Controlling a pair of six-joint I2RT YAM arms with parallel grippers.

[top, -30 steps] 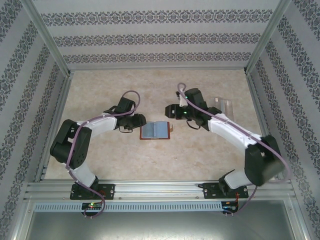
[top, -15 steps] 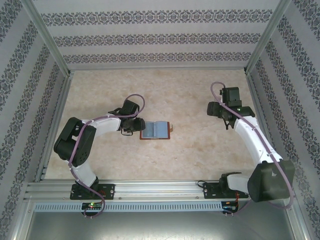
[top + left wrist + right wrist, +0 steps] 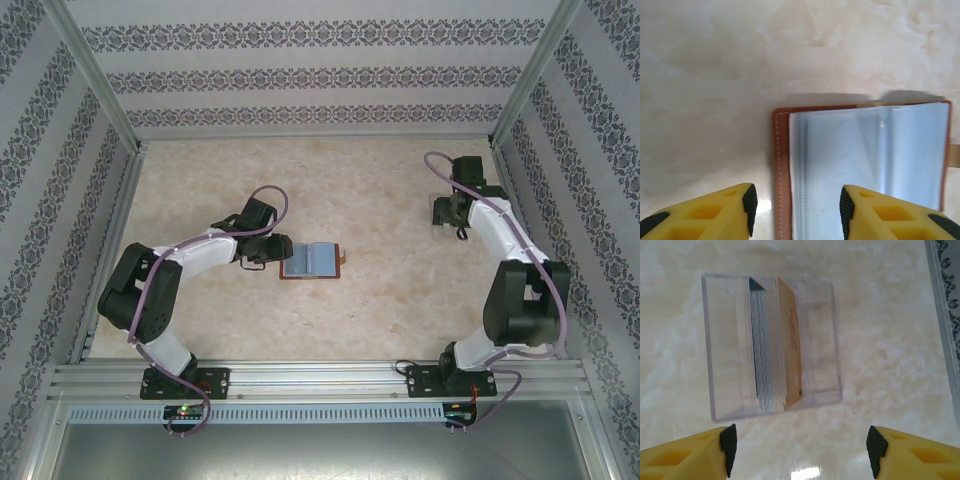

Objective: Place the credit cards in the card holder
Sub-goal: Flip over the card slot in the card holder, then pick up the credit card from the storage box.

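Top view: the card holder lies open mid-worktop, long axis left-right, its tab pointing right, with bare surface ahead and behind. The left hand is just beside its left edge; the right hand is near the right wall.

Left wrist: fingers spread, empty, straddling the card holder's stitched edge.

Right wrist: fingers wide apart, empty, over a clear case where the credit cards stand stacked on edge.

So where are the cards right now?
In the right wrist view, the cards stand stacked inside the clear case, just ahead of the open right gripper, near the table's right edge.
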